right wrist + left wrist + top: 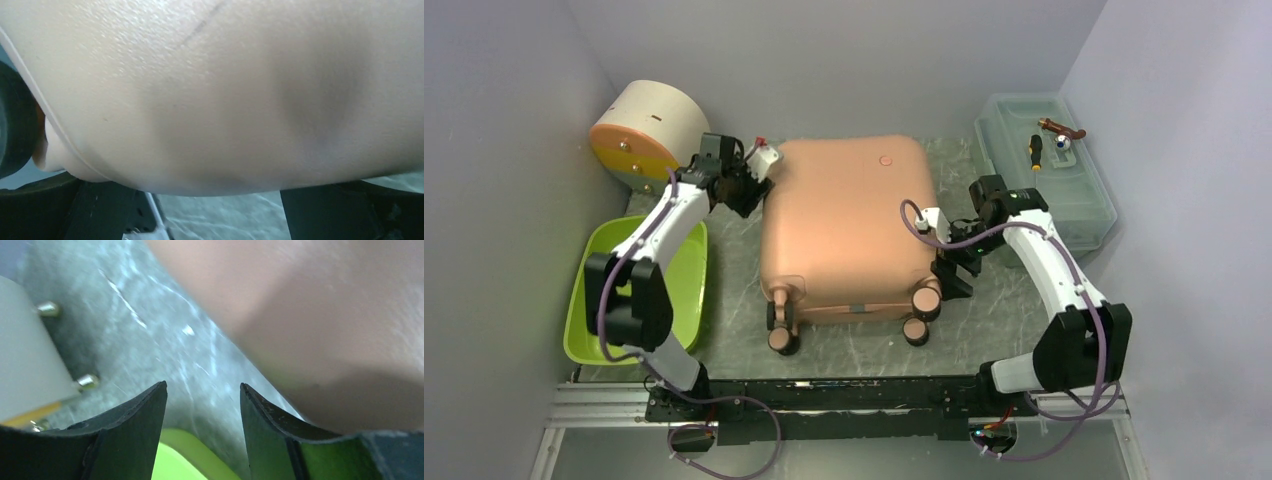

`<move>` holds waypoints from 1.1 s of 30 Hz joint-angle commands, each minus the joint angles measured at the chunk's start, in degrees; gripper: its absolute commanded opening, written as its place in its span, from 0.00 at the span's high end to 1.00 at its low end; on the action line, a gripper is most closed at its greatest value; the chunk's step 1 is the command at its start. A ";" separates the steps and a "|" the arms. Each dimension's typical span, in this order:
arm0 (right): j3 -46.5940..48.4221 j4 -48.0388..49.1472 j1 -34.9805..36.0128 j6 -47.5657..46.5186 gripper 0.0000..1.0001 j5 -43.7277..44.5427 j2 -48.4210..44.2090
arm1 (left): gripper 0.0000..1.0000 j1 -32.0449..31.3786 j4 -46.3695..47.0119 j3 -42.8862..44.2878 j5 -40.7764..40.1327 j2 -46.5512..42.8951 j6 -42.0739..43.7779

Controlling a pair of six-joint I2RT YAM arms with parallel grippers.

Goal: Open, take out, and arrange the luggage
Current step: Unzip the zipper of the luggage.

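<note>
The salmon-pink hard-shell suitcase [844,225] lay flat and closed in the middle of the counter [999,315], wheels toward the arm bases, so both arms could reach its sides. The left tool [752,186] sat at the case's far-left corner, low beside the shell. In its wrist view the fingers [145,415] stood partly apart with bare counter and the rim of a lime-green tub between them and the pink shell just to one side, probably lined up to find the seam. The right tool [950,270] sat against the case's right side near the near-right wheel [927,296], jaws spread wide. Its wrist view was filled by the shell, and I could not tell whether the fingers touched it. It was likely placed to steady the case. A cream half-round box [646,135], a lime-green tub [587,300] and a translucent toolbox [1064,195] stood around the edges, leaving the centre for the case.
</note>
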 commanded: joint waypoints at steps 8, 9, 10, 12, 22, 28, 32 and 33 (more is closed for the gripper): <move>1.68 48.46 7.41 25.94 0.00 -15.67 9.10 | 0.37 -1.28 4.82 16.81 2.55 18.00 -9.20; 0.44 51.44 7.53 27.60 0.00 -14.78 8.67 | 0.37 -0.70 4.90 17.31 2.64 17.91 -9.70; -0.48 53.65 7.72 29.00 0.00 -12.50 8.28 | 0.37 0.38 5.17 17.85 2.37 17.62 -10.51; -1.17 55.03 7.81 30.69 0.00 -9.90 7.39 | 0.37 1.63 5.08 18.03 2.92 16.13 -10.74; -19.49 58.89 6.77 27.92 0.00 2.63 -15.08 | 0.11 3.00 -0.24 4.91 19.08 -8.25 -4.27; -24.05 59.15 5.88 24.49 0.03 0.32 -16.83 | 0.00 3.79 0.89 -6.80 22.67 -21.07 -6.58; -29.52 65.97 3.62 23.17 0.09 -2.09 -16.86 | 0.01 4.76 4.67 -13.86 20.78 -27.42 -9.75; -31.18 67.61 1.88 23.14 0.09 -4.93 -17.17 | 0.00 5.14 5.03 -15.19 21.88 -28.66 -9.99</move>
